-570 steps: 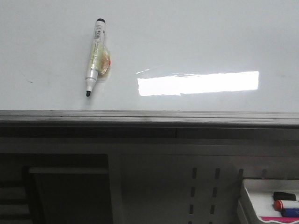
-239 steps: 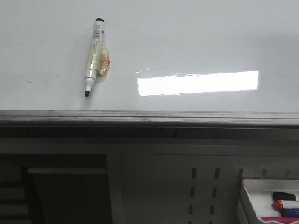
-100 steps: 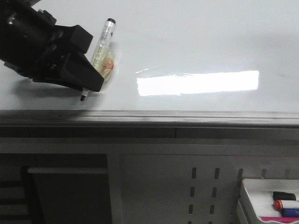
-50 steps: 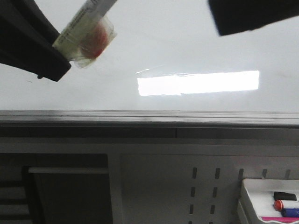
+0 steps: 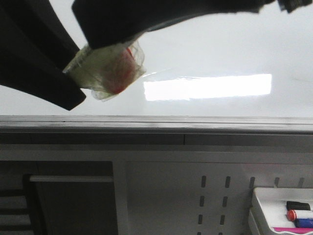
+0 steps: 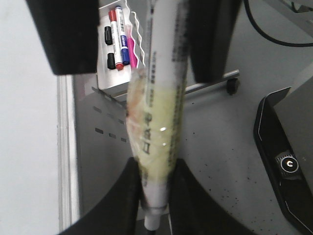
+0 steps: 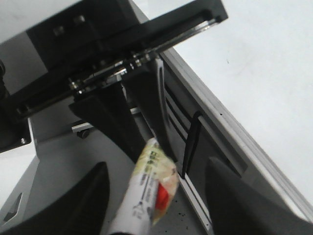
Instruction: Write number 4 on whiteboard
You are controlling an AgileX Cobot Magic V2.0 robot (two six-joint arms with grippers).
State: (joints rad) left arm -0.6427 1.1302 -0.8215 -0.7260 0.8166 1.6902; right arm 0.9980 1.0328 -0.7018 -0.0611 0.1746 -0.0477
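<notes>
Left gripper: your left gripper is pinching the marker at its lower end, one finger pressed on each side of the barrel.

Right gripper: your right gripper is spread wide around the free end of the same marker; in the right wrist view its fingers stand on both sides and do not touch it.

Marker: a white barrel wrapped in yellowish clear tape with a red patch; in the front view it is lifted off the board, between the two dark arms.

Whiteboard: the whiteboard lies flat, glossy, with a bright reflection and a grey frame edge towards you.

Number 4: I see no stroke of it on the board, so by my judgement the writing is not yet begun.

Risk 1: the tape wrap looks loose and crumpled; if you close the right gripper on it, the marker may slip or turn.

Risk 2: two grippers are close on one thin barrel; a small misalignment may knock it out of the left grip.

Risk 3: I cannot tell from these views whether the tip is capped or bare.

Writing: small print runs along the barrel, too blurred to read; no brand is legible.

Tray: a white tray beside the bench holds spare markers.
</notes>
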